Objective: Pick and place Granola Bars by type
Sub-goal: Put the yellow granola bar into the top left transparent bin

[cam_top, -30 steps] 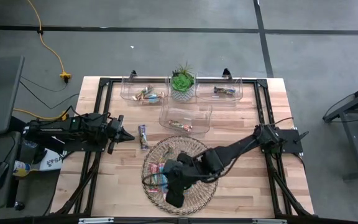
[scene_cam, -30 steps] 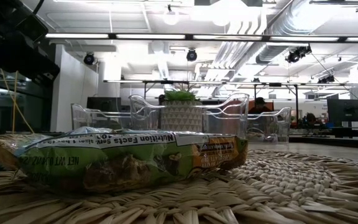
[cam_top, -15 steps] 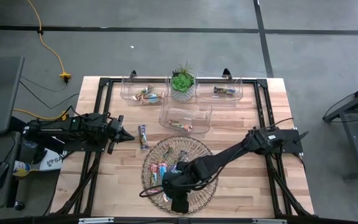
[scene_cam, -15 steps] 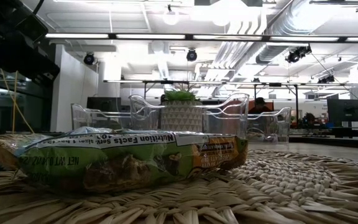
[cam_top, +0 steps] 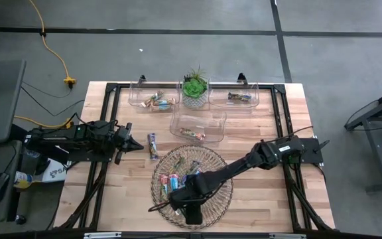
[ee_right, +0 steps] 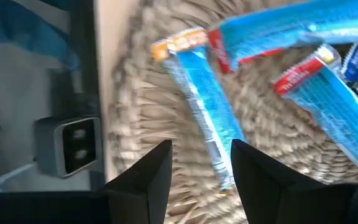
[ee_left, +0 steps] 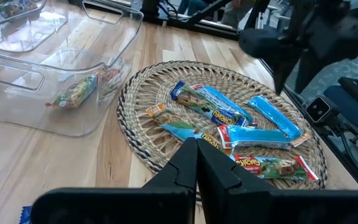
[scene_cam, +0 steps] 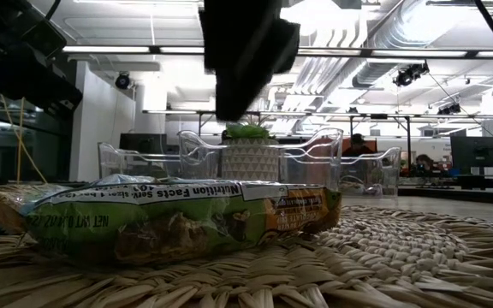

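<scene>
Reaching low over the near edge of the round wicker tray (cam_top: 207,159), the right tool (ee_right: 199,165) hangs with its two fingers parted and nothing between them, lined up on a blue-wrapped granola bar (ee_right: 199,115) that runs lengthwise into the gap. That bar lies straight ahead of the tool and just beyond its fingertips, not yet touched as far as I can tell. The spread looks set for a pinch across the bar's narrow width.

The other unsorted bars (ee_left: 253,134) are heaped on the tray, mostly toward 9 o'clock of its centre from above. One stray bar (cam_top: 152,145) sits on the tabletop (cam_top: 264,143) at about 10 o'clock of the tray.

Three clear bins (cam_top: 197,126) stand toward 12 o'clock, each already holding a bar or two, flanking a small potted plant (cam_top: 194,89).

The left tool (ee_left: 197,163) waits closed and empty at 9 o'clock, pointing toward the tray.
</scene>
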